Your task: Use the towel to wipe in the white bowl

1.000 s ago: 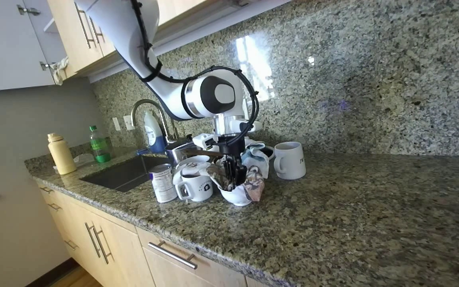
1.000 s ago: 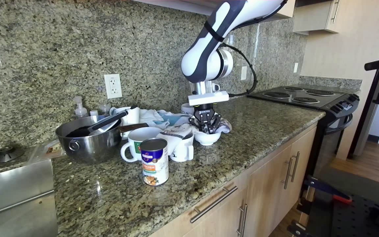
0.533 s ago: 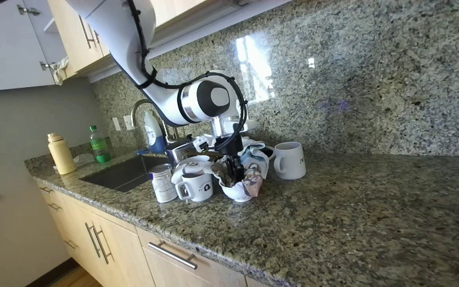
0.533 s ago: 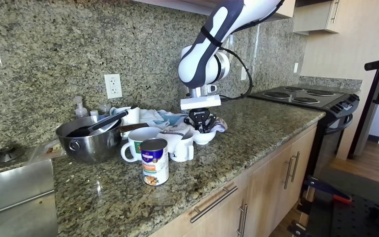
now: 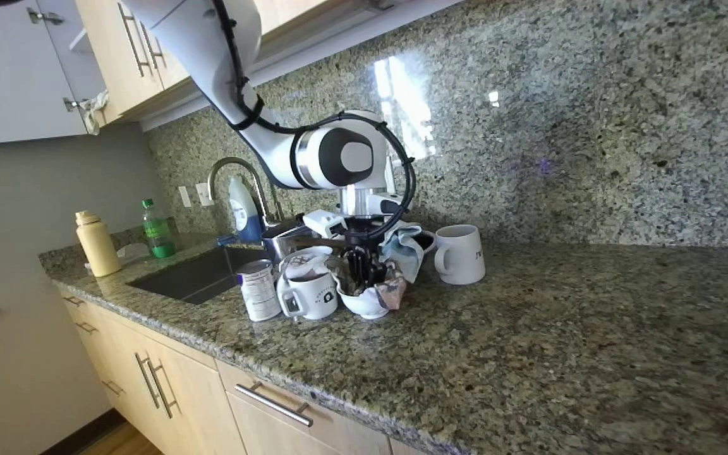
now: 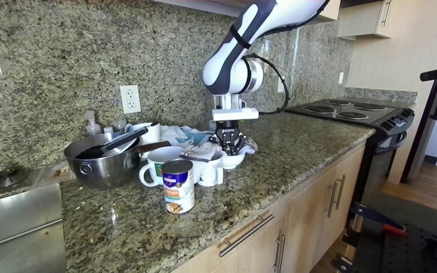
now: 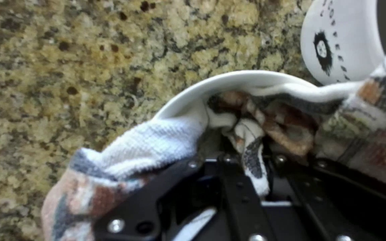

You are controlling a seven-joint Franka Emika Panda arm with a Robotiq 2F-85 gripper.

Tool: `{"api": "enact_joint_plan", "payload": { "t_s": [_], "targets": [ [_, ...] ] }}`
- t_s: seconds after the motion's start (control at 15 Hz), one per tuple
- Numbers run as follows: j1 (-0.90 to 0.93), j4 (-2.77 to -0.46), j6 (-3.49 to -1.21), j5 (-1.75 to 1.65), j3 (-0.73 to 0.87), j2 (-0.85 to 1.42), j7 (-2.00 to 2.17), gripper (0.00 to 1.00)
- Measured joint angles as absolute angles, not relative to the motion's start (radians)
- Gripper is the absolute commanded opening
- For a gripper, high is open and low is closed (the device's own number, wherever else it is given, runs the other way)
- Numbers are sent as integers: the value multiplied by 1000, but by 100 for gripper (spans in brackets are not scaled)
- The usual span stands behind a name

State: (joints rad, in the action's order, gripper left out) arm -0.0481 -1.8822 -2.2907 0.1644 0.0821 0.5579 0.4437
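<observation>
In the wrist view, my gripper point(image 7: 254, 160) is clamped on a fold of the towel point(image 7: 250, 130), down inside the white bowl point(image 7: 189, 96). If I take this bowl as a clock, the towel lies over the rim at nine and also toward three o'clock. The white mug point(image 7: 342, 43) stands just beside, between one and two o'clock. In an exterior view, the can point(image 6: 179, 186) is at eight o'clock from the white bowl, and the steel bowl point(image 6: 104, 172) is farther, at nine.
</observation>
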Motion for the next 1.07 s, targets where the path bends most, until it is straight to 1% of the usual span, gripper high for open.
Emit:
{"api": "enact_joint_plan", "payload": {
  "t_s": [0.2,0.33,0.73,1.07],
  "targets": [
    [-47,-1841,-2186,155,102,577,444,4],
    [-27,-1831,-2165,124,126,584,498,4],
    [69,-1830,-2200,3,187,589,744,4],
    [72,-1830,-2241,-8,185,592,778,4]
  ]
}}
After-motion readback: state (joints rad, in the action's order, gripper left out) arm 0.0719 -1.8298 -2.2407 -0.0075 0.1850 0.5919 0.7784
